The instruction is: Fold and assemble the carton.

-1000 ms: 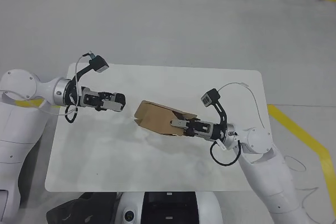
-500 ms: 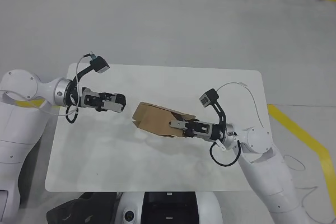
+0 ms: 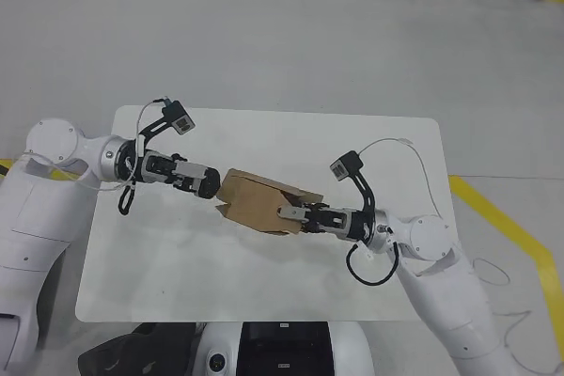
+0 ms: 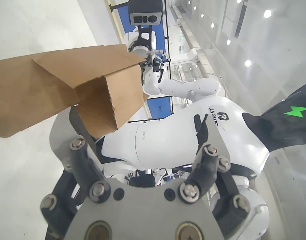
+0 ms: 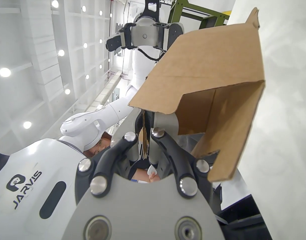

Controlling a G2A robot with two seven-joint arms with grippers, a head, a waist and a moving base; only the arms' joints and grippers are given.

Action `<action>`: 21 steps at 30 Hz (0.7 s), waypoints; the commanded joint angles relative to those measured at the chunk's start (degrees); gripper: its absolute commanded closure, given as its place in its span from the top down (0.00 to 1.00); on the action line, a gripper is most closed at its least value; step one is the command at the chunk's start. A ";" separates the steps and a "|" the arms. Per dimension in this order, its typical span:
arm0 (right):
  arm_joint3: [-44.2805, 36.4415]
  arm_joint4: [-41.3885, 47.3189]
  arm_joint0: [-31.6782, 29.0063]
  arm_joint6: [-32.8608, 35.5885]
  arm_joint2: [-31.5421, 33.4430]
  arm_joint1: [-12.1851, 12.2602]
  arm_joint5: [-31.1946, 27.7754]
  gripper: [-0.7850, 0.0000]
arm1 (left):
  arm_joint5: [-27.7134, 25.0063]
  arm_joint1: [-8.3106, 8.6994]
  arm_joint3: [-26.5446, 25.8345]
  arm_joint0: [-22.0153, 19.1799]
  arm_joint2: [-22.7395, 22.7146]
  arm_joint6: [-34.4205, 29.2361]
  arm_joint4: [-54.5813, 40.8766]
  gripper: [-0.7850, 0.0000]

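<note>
The brown carton point(image 3: 254, 199) is held partly unfolded above the middle of the white table point(image 3: 188, 273). My right gripper point(image 3: 291, 212) is shut on the carton's right edge; in the right wrist view its fingers point(image 5: 155, 123) pinch a thin flap of the carton point(image 5: 213, 58), whose open end gapes beside them. My left gripper point(image 3: 205, 182) is open at the carton's left end. In the left wrist view a corner of the carton point(image 4: 55, 81) lies against one finger point(image 4: 79, 126), while the other finger point(image 4: 205, 131) stands well apart from it.
A yellow floor line point(image 3: 531, 249) runs past the table's right side. Bare table surface lies in front of the carton and behind it.
My left gripper has swung right, from a gap away up to the carton's left end. The right gripper has carried the carton slightly left.
</note>
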 commanded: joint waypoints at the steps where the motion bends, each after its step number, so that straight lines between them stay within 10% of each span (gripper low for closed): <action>1: 0.12 -0.08 0.22 0.03 -0.60 -0.02 0.06 0.00 | 0.06 -0.11 0.41 -0.46 1.08 0.00 -1.22 1.00; 21: 1.92 3.56 0.54 -3.83 -1.44 -0.08 -6.03 0.00 | -0.27 1.19 -0.09 -2.20 6.65 0.00 -7.22 1.00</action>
